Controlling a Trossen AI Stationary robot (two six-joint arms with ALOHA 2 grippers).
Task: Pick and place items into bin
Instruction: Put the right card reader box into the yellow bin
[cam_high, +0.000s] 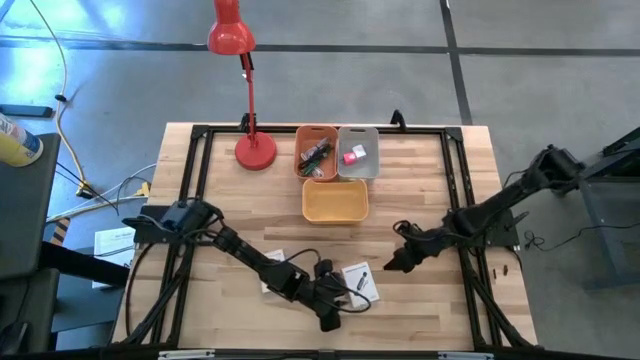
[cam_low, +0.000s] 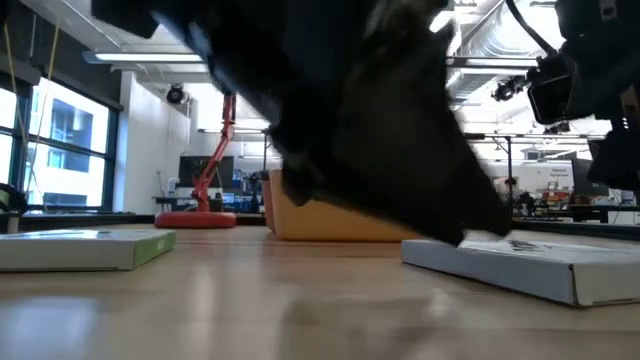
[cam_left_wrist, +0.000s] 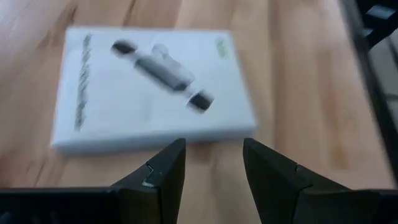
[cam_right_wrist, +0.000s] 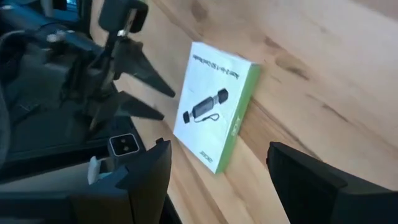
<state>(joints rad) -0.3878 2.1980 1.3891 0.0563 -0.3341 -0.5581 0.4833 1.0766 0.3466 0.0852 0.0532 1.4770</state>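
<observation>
Two flat white cards with black marks lie on the wooden table. One card (cam_high: 362, 282) (cam_left_wrist: 152, 87) (cam_right_wrist: 214, 118) has a green side edge and lies flat just ahead of my left gripper (cam_high: 338, 300) (cam_left_wrist: 214, 144), which is open and touches nothing. The other card (cam_high: 272, 272) (cam_low: 85, 248) is partly hidden under my left arm. My right gripper (cam_high: 392, 264) (cam_right_wrist: 217, 149) is open, hovers right of the first card and faces it. A red-pink cube (cam_high: 350, 156) sits in the grey bin (cam_high: 372, 170). Dark and green items (cam_high: 315, 155) lie in the orange bin (cam_high: 300, 135).
A yellow bin (cam_high: 335, 215) (cam_low: 330, 228) stands mid-table, in front of the orange and grey bins. A red desk lamp (cam_high: 255, 152) stands at the far left of the table. A black frame (cam_high: 195, 180) runs along the table's edges. Bare wood lies between the two arms.
</observation>
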